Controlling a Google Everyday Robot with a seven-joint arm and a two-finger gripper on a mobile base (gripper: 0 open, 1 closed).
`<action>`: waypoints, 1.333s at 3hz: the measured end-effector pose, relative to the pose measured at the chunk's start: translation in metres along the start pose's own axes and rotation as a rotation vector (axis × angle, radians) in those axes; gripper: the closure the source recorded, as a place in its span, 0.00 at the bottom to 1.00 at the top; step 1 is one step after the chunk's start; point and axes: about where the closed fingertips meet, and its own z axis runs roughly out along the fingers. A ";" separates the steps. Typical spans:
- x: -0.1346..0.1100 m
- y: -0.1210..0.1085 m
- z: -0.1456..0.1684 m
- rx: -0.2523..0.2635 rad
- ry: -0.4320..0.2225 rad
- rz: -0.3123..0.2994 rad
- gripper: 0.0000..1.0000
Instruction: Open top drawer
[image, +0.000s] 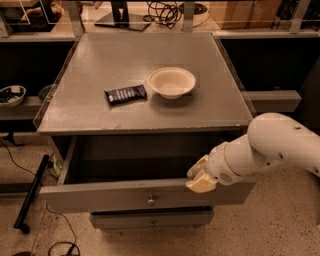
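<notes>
At the drawer's upper front edge: the gripper sits here, its pale tip against the top lip of the drawer front, right of that front's centre.
Gripper state: closed.
Arm: white and thick, running from the gripper up to the right and leaving the view at the right edge.
Top drawer: directly under the gripper and stretching to its left. It stands pulled out from the cabinet, its grey box interior showing dark behind and left of the gripper.
Knob: small, round and brass, on the drawer front, near the gripper at its lower left.
Lower drawer: below the gripper, a grey front with its own small knob, set back under the pulled-out one.
Cabinet top: a flat grey surface above and behind the gripper.
Bowl: pale and upright on the cabinet top, well above the gripper and slightly to its left.
Wrapped bar: dark, lying flat just beside the bowl's left side, up and to the left of the gripper.
Black pole: on the floor far to the gripper's left, beyond the drawer's left corner.
Floor: speckled, below and right of the gripper.
</notes>
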 end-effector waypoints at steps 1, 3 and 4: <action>0.013 0.022 -0.018 0.008 -0.021 0.041 1.00; 0.018 0.023 -0.023 0.016 -0.026 0.059 0.50; 0.018 0.023 -0.023 0.016 -0.026 0.059 0.27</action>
